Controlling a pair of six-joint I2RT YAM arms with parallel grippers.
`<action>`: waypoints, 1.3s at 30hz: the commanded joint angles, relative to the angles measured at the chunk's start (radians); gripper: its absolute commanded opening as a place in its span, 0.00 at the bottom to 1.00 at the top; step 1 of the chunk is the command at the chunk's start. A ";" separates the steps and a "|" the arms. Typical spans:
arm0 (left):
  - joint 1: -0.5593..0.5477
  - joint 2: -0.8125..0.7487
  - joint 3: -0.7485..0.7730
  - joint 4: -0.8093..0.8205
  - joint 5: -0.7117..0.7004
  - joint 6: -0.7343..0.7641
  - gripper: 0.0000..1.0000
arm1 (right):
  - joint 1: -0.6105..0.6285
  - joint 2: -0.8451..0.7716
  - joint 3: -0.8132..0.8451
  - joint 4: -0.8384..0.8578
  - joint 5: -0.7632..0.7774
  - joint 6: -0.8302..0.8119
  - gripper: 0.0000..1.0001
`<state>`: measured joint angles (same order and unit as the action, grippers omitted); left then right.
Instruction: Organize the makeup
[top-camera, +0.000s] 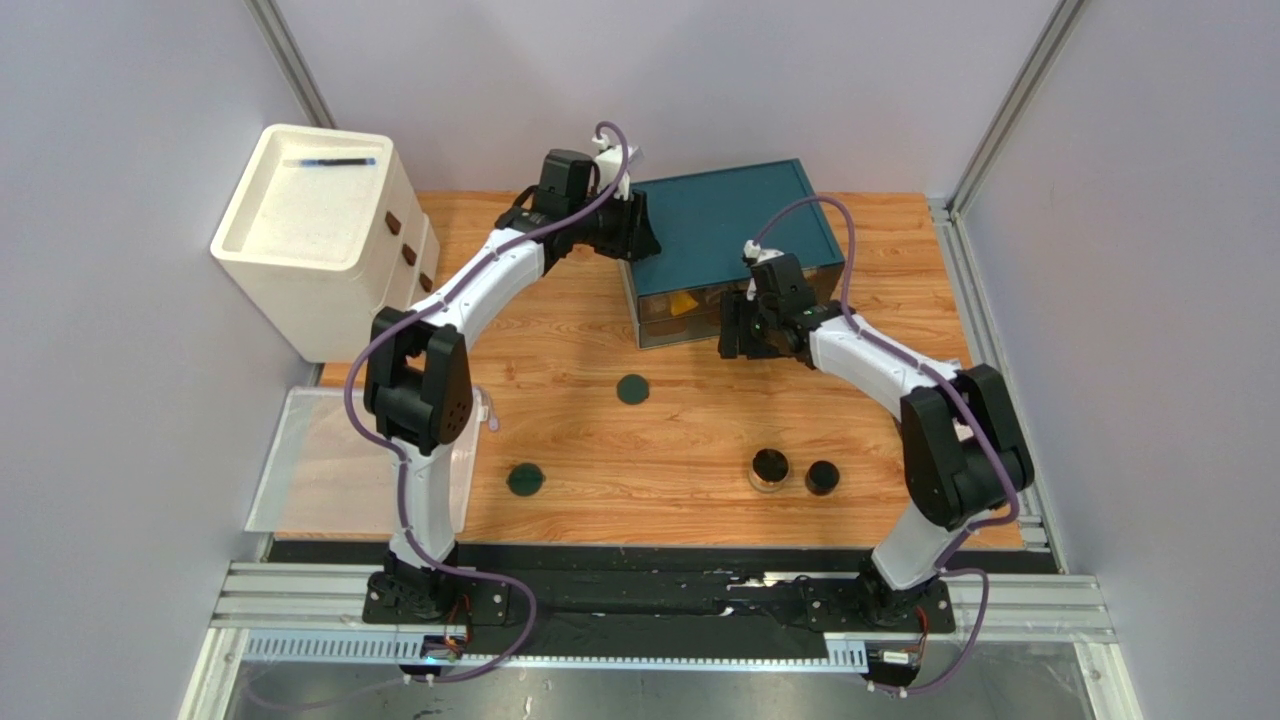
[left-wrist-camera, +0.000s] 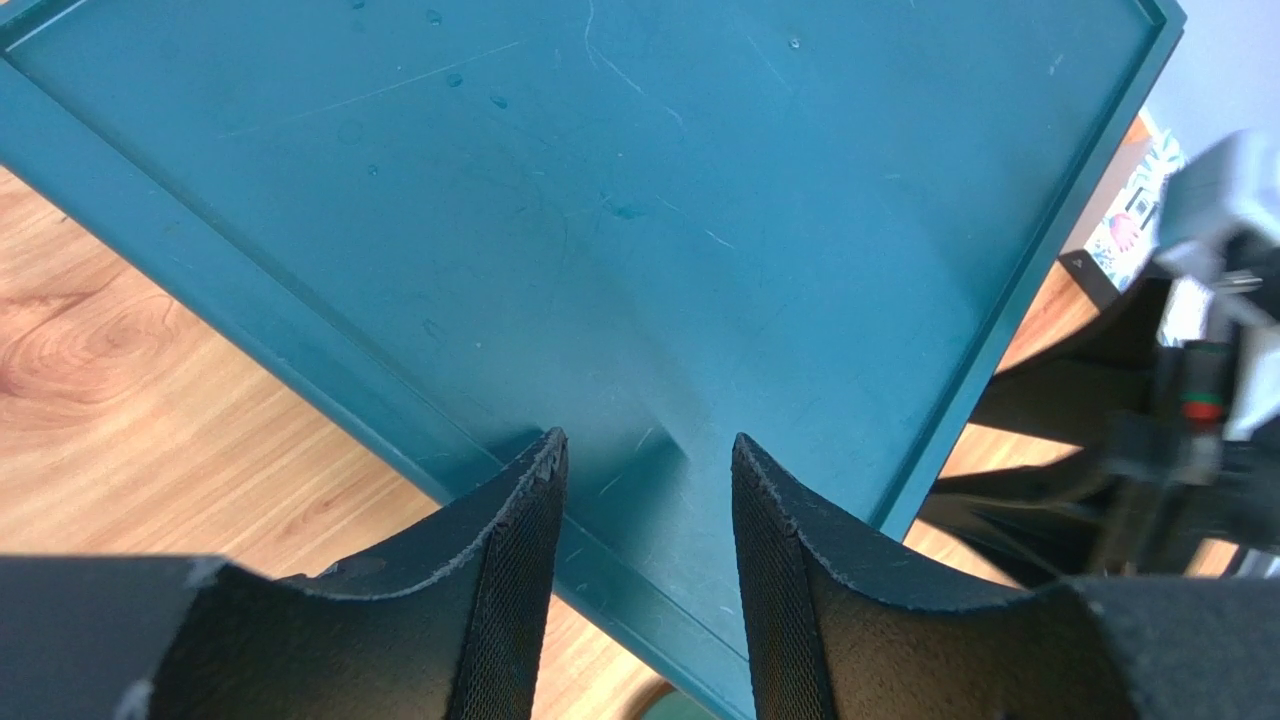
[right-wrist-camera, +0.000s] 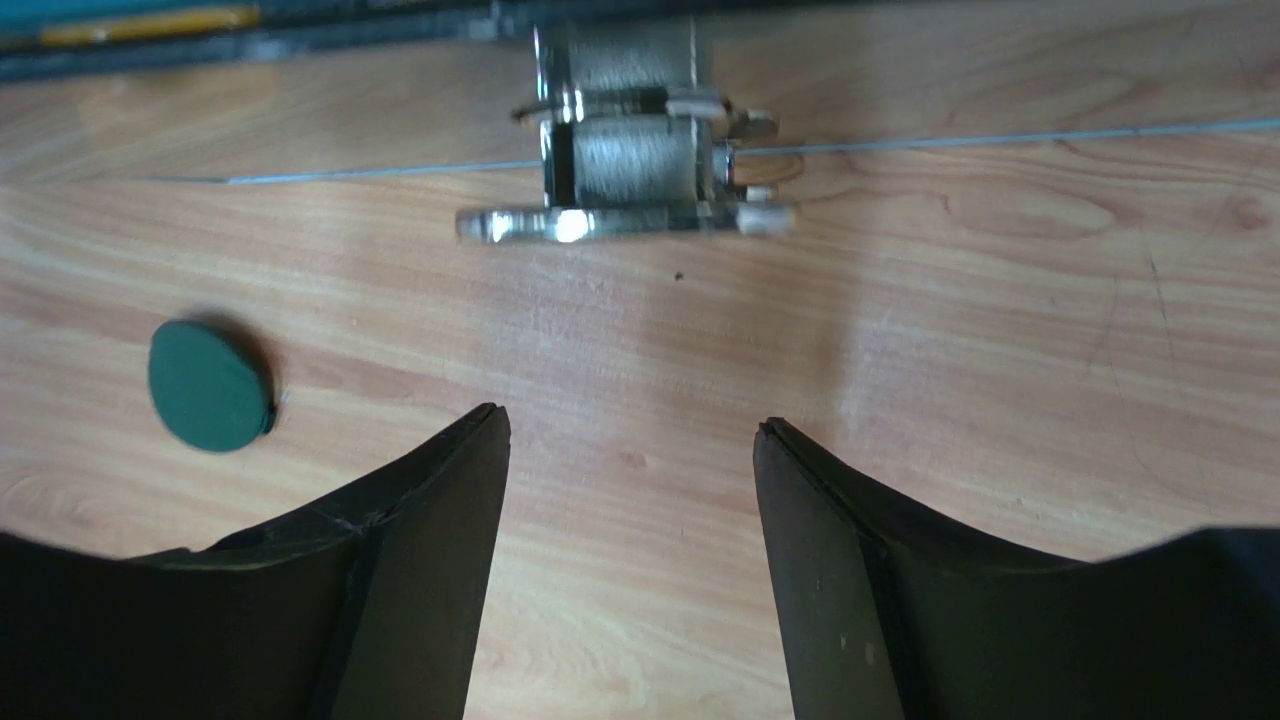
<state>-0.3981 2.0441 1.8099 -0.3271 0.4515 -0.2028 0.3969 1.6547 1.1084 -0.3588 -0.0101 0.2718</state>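
Both arms at teal box (top-camera: 721, 210), makeup loose on table (top-camera: 676, 435).
Left gripper (left-wrist-camera: 646, 458) over lid, likely bracing; right gripper (right-wrist-camera: 631, 435) faces drawer handle (right-wrist-camera: 624, 165), likely to pull. Both spread, empty. Far disc (top-camera: 633, 389), near disc (top-camera: 525, 480), left jar (top-camera: 769, 470), right jar (top-camera: 822, 477) wait in front of box.

No text, brand or number can be read anywhere; a small printed label (left-wrist-camera: 1120, 233) at the right edge of the left wrist view, beyond the teal box (left-wrist-camera: 601, 225), is too blurred
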 joint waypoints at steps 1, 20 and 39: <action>0.030 0.021 0.003 -0.135 -0.083 0.026 0.52 | 0.022 0.059 0.051 0.130 0.070 -0.008 0.65; 0.077 0.047 0.003 -0.193 -0.065 0.020 0.52 | 0.071 0.174 0.030 0.402 0.323 -0.003 0.64; 0.090 0.080 0.048 -0.227 -0.023 0.045 0.52 | 0.079 0.249 0.091 0.370 0.369 -0.023 0.42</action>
<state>-0.3065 2.0735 1.8538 -0.4183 0.4614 -0.2100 0.4835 1.8626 1.1557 -0.0097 0.3359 0.2409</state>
